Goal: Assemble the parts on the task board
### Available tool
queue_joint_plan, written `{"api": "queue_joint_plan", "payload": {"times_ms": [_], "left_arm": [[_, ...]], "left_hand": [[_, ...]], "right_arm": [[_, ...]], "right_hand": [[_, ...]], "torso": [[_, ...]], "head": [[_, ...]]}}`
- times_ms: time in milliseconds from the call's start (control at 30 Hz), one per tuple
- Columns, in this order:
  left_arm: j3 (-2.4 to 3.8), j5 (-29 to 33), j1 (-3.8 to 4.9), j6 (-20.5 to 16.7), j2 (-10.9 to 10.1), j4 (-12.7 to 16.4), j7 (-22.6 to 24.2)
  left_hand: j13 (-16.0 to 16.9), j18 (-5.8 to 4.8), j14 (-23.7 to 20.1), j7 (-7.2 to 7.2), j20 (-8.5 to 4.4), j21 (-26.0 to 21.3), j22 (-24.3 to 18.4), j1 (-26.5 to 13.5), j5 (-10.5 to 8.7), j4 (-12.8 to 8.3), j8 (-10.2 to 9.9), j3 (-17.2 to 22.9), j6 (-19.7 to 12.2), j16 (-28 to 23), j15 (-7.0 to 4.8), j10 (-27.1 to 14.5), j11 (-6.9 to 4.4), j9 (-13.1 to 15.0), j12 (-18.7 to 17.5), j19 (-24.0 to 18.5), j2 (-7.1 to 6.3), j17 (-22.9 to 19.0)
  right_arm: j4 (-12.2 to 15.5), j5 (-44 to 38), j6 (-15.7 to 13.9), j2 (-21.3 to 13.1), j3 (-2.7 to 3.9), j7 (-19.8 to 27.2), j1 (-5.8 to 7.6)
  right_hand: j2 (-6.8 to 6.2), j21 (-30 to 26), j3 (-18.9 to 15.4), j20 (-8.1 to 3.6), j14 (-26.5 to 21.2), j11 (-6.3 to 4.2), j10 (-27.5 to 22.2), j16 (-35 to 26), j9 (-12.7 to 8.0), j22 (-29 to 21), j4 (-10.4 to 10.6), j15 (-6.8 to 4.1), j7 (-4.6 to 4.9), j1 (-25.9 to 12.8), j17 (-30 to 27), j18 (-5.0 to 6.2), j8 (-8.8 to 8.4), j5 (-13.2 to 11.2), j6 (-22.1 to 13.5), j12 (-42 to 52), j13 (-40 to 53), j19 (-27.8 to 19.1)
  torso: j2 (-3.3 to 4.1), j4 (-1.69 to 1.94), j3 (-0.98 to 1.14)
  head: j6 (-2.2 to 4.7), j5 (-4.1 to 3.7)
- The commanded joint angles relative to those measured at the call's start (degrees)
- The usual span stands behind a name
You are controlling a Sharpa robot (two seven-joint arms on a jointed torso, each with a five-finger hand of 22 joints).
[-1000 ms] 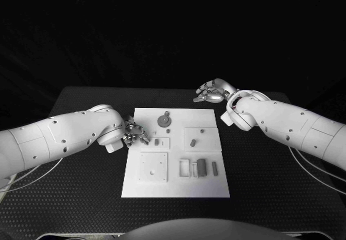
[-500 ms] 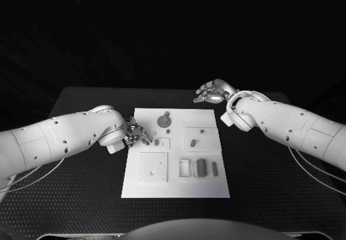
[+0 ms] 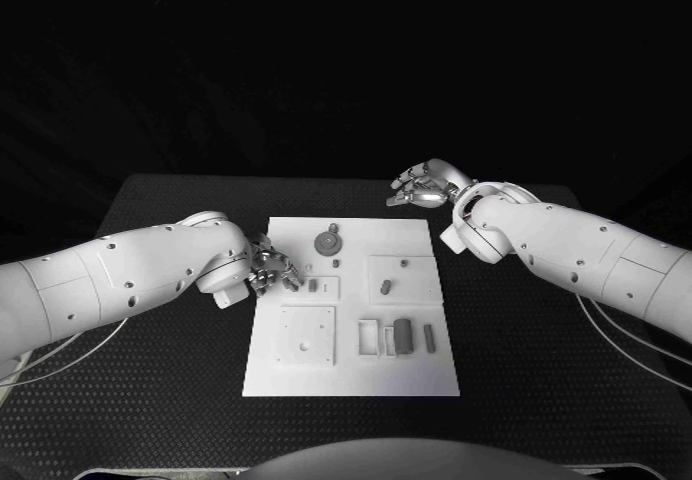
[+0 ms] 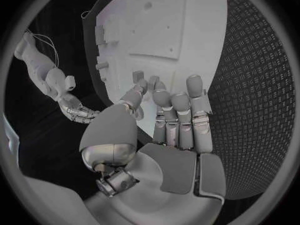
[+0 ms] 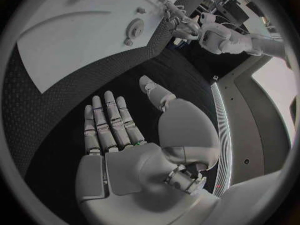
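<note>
A black table [image 3: 173, 400] with a fine diamond-tread surface lies before me, the room beyond it dark. At its middle sits the white task board [image 3: 353, 305], a rectangle with its long axis running away from me toward the table's far edge.

On the board, a round gear-like part [image 3: 330, 240] sits near the far end. Below it, a small part [image 3: 315, 286] stands on a small oblong plate on my left side, and another small part [image 3: 387, 286] rests on the larger plate to its right. Toward the near end are a square plate [image 3: 307, 335] and, beside it, a row of slim parts [image 3: 405, 335] set side by side, each with its long axis parallel to the board's.

My left hand [image 3: 270, 268] hovers at the board's left edge, fingers curled nearly closed over the white surface, holding nothing; the left wrist view shows the fingertips [image 4: 194, 80] just above the board's rim.

My right hand [image 3: 426, 184] is raised beyond the board's far right corner, over bare table, fingers extended and apart, palm empty in the right wrist view [image 5: 119, 130].
</note>
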Motion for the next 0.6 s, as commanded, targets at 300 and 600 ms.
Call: {"api": "queue_joint_plan", "payload": {"times_ms": [300, 600], "left_arm": [[-0.11, 0.26, -0.17, 0.65, -0.27, -0.21, -0.07], [-0.11, 0.26, -0.17, 1.07, -0.36, -0.23, -0.19]], "left_hand": [[-0.11, -0.32, -0.33, 0.23, -0.18, -0.33, 0.97, -0.31, -0.11, 0.03, 0.16, -0.31, 0.02, 0.35, -0.04, -0.31, -0.25, -0.05, 0.41, 0.01, 0.61, -0.13], [-0.16, -0.31, -0.27, 0.07, -0.20, -0.36, 0.97, 0.13, -0.05, -0.09, 0.42, -0.07, 0.39, 0.40, -0.05, -0.27, -0.41, -0.01, 0.44, 0.07, 1.01, -0.17]], "right_arm": [[0.02, -0.09, 0.67, -0.02, 0.02, 0.23, -0.03], [0.06, -0.09, 0.64, -0.06, 0.02, 0.23, -0.03]], "right_hand": [[0.06, -0.29, -0.23, 0.06, -0.15, -0.04, 0.28, -0.26, -0.10, 0.11, 0.12, 0.31, 2.83, -0.20, -0.12, -0.94, 0.39, -0.05, -0.46, -0.36, -0.06, -0.18], [0.06, -0.32, -0.24, 0.06, -0.16, -0.03, 0.31, -0.27, -0.11, 0.15, 0.12, 0.32, 2.84, -0.19, -0.13, -0.94, 0.40, -0.05, -0.47, -0.40, -0.06, -0.17]], "torso": [[-0.04, 0.04, -0.03], [-0.02, 0.06, -0.06]], "head": [[-0.05, -0.02], [-0.08, -0.05]]}}
